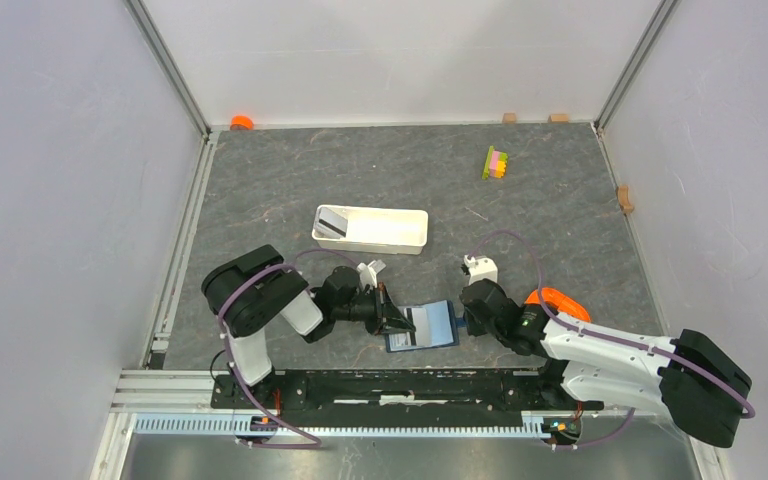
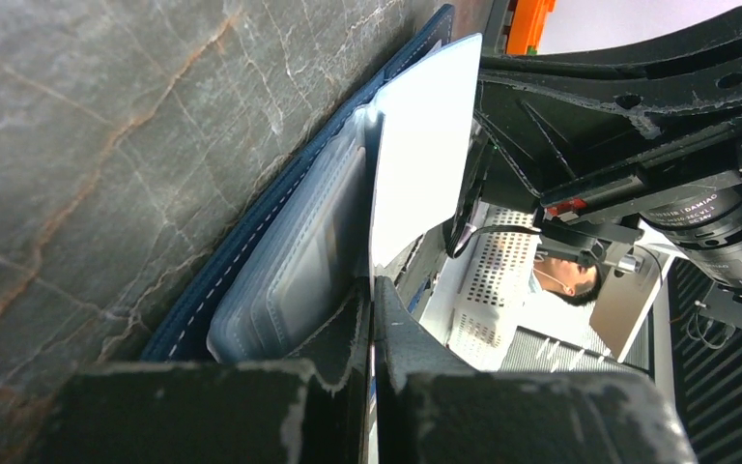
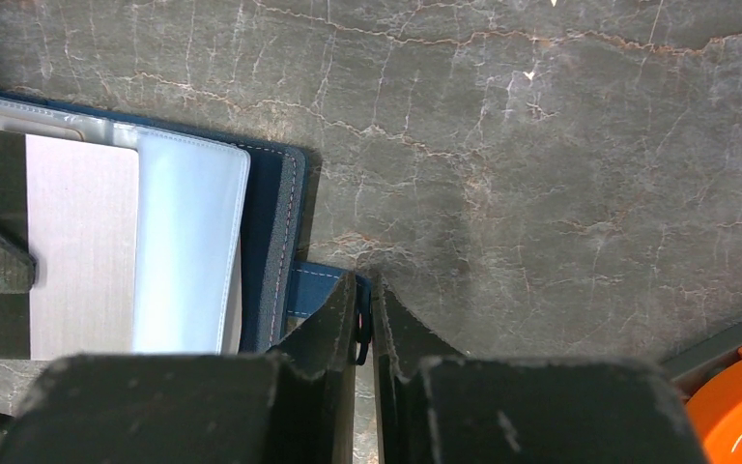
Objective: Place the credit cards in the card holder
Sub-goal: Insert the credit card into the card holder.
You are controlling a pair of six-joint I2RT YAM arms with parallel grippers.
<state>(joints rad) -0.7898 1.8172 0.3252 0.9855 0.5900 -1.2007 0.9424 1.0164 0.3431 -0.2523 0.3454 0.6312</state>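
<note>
The card holder [image 1: 444,334], a dark navy wallet, lies open near the table's front edge between both arms. My left gripper [image 1: 397,322] is shut on a credit card [image 1: 423,321], a silvery card with a dark stripe, whose far edge rests against the grey-blue pockets. In the left wrist view the card [image 2: 423,155] shows its flat white face, rising from between the jaws of my left gripper [image 2: 371,285], beside the wallet [image 2: 280,251]. My right gripper [image 3: 367,280] is shut on the wallet's blue strap [image 3: 314,288]; the card [image 3: 77,251] lies over the wallet [image 3: 271,213]. Another credit card [image 1: 332,222] lies in the tray.
A long white tray [image 1: 390,230] stands behind the arms. A yellow-pink-green block stack [image 1: 496,162] sits at the back right. An orange object [image 1: 560,300] lies beside the right arm, and a small orange one [image 1: 242,122] at the back left corner.
</note>
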